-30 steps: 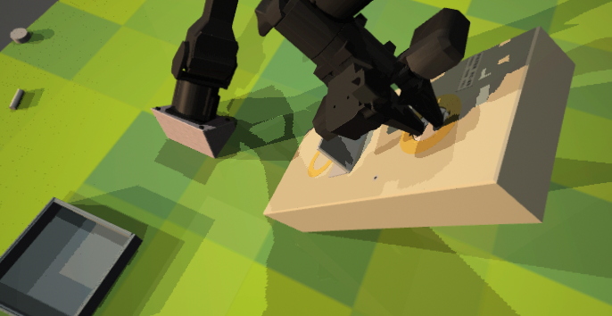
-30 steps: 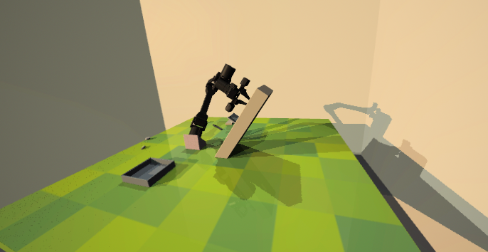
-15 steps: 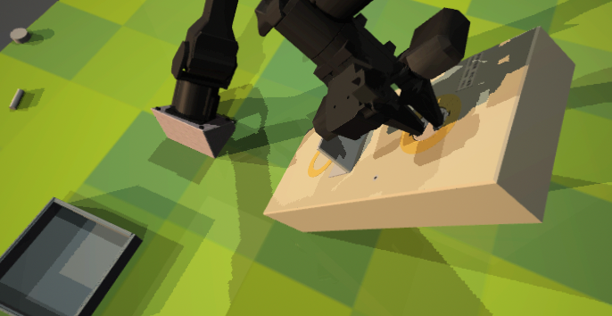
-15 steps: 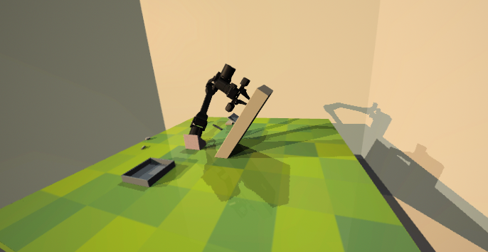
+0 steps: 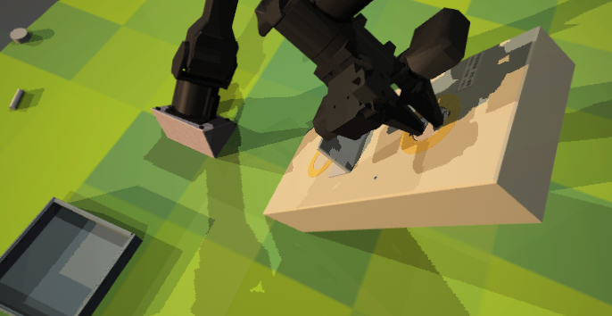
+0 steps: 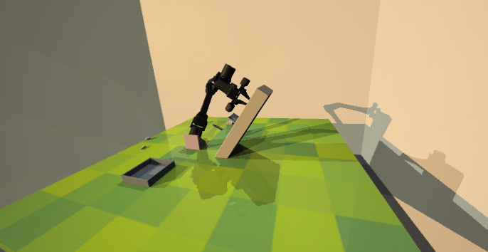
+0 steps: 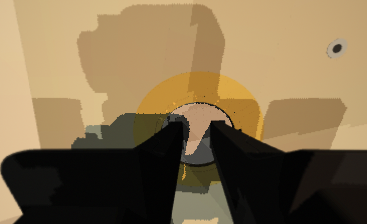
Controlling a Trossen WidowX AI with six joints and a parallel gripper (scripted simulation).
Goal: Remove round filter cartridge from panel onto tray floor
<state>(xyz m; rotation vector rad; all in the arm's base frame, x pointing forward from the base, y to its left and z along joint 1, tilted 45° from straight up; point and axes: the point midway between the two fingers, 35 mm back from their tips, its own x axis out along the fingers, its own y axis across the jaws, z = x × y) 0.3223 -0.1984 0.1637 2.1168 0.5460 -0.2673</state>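
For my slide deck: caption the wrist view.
Gripper shut on round filter cartridge, inside the service panel's orange ring.

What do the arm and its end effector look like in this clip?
A single matte black arm with blocky, faceted links rises from a pinkish square base. The end effector has two flat, dark tapering fingers. A rounded black housing sits beside the wrist. No cables or markings show.

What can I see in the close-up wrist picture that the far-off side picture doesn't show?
Only the wrist view shows the round cartridge in its orange ring, gripped by the pincer, plus a small screw hole. Only the side view shows the gray tray, the arm's pink base, the walls, and the panel leaning. Both show the tan panel and the black pincer.
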